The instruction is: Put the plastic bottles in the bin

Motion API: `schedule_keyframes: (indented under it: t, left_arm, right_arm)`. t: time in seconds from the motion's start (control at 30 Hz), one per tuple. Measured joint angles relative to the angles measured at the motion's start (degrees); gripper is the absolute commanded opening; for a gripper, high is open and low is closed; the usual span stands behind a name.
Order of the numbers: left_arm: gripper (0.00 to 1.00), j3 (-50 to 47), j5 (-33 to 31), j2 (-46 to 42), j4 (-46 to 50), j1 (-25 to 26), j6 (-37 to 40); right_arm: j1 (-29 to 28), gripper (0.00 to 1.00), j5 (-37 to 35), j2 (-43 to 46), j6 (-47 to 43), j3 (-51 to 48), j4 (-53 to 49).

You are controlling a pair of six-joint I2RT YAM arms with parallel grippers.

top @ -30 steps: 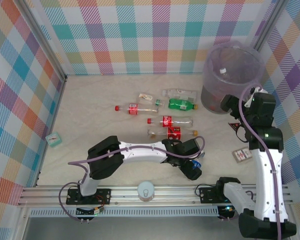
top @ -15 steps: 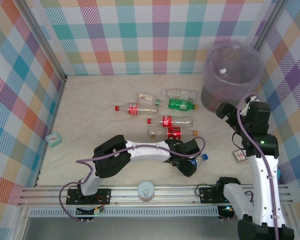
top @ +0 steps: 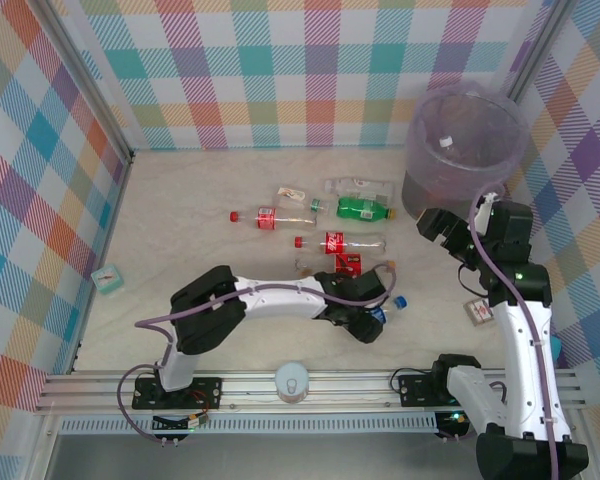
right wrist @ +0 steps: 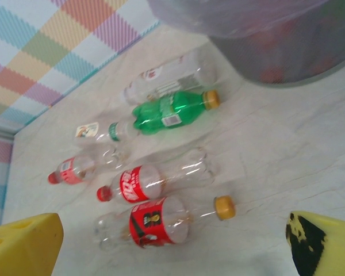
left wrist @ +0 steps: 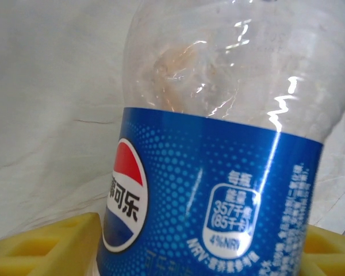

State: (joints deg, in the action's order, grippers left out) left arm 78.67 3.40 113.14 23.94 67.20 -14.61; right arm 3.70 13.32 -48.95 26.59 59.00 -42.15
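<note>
So, a second on, the left gripper (top: 368, 322) has closed in on the blue-labelled bottle (top: 383, 311) and pulled it a bit farther from the front rail. The right gripper (top: 432, 224) has slid off the bin's base, leftward toward the loose bottles.

Nearest the rail, the left wrist view has the blue-labelled bottle wedged between the yellow pads (left wrist: 46, 244), one against each side of the label, so it's clamped. Its blue cap pokes out to the right.

Just beyond lies the yellow-capped bottle (right wrist: 161, 221) with a red label, and beside it, a step farther, the red-capped bottle (right wrist: 155, 179). Behind those lie the small red-labelled bottle (right wrist: 75, 168) on the left and the green bottle (right wrist: 169, 109) on the right. Farthest are the white-labelled bottle (right wrist: 100, 131) and a clear bottle (right wrist: 167, 80). All of them lie flat on the table.

The teal cube (top: 107, 278) sits by the left wall, well apart from everything.

The right gripper's fingers are spread wide with nothing between them, just in front of the bin (top: 420, 170). That stands upright in the far right corner, with reddish shapes showing through its wall.
</note>
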Motion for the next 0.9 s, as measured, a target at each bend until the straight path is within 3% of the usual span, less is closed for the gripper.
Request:
schedule_keyframes:
  t: [0.27,0.47,0.6,0.9]
  left_arm:
    - [0.59,-5.40,-7.23,-13.31,-6.38,-4.48,-0.59]
    - [0.48,-8.07,-12.17,-19.06,-10.54,-7.17,-2.36]
    - [0.42,-10.54,-13.55,-19.43,-13.35,-8.41,-3.85]
    - [0.42,-14.40,-12.41,-20.92,-19.39,-8.63,-5.57]
  right_arm:
    - [-0.13,1.00,12.66,-3.98,1.44,-0.22,1.14]
    - [-4.85,0.99,22.80,-8.41,6.25,-4.83,11.63]
    - [-8.92,1.00,25.75,-13.44,7.93,-5.49,17.14]
    - [-12.79,0.96,27.15,-19.41,9.25,-6.58,22.91]
